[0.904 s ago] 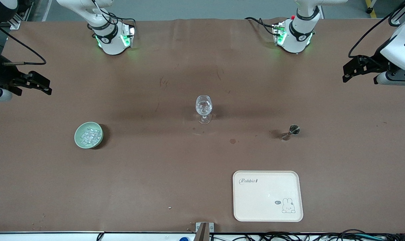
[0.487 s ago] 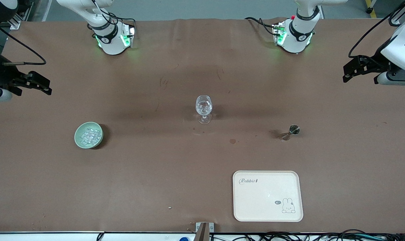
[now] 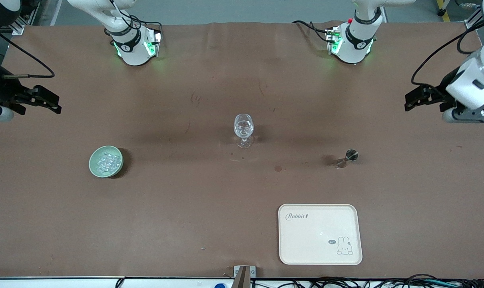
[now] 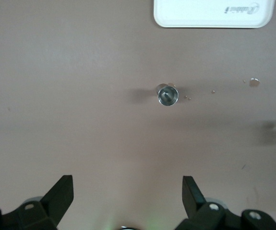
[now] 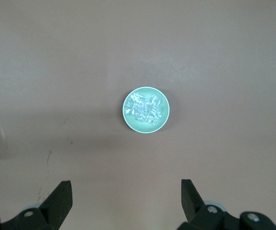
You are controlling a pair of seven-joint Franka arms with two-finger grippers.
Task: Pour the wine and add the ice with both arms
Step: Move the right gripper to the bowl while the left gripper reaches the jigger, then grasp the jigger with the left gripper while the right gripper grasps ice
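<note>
Having dipped slightly, the left pincer (image 3: 413,102) gapes like the idle right pincer (image 3: 50,101).

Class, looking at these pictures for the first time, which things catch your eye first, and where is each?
A clear stemmed glass stands mid-table. A pale green bowl of small clear ice cubes sits toward the right arm's end. A cream rabbit-print tray lies nearest the front camera. The left gripper and right gripper hang open.
</note>
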